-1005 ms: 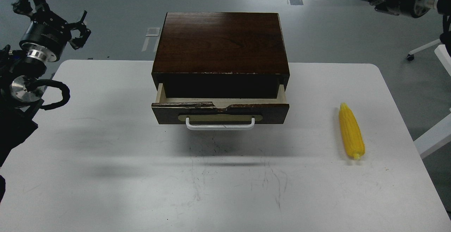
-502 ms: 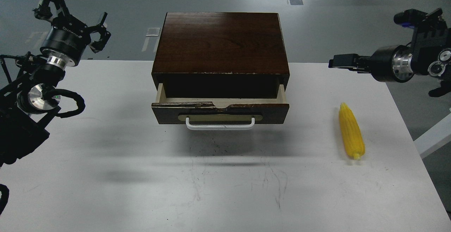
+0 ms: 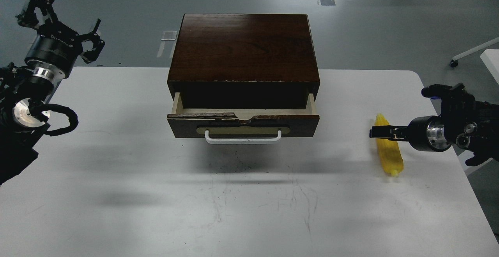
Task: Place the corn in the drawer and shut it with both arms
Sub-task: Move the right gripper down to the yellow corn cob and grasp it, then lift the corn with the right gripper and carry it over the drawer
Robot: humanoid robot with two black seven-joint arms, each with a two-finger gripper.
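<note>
Slim bright-yellow corn cob [image 3: 390, 155] lay on table, ungrasped | dark brown wooden drawer [image 3: 243, 126] stood open, empty as far as seen | right gripper [image 3: 380, 132] over cob, finger state could not be told; left gripper [image 3: 58, 15] fingers spread, idle | all steps remained

The cabinet [image 3: 243, 46] is dark wood with a slight sheen, grain showing; the drawer [image 3: 243, 122] has pale raw wood sides and a chipped, rough top edge. The table [image 3: 156, 194] is matt white and scuffed. The corn [image 3: 390, 157] looks like ribbed yellow plastic
</note>
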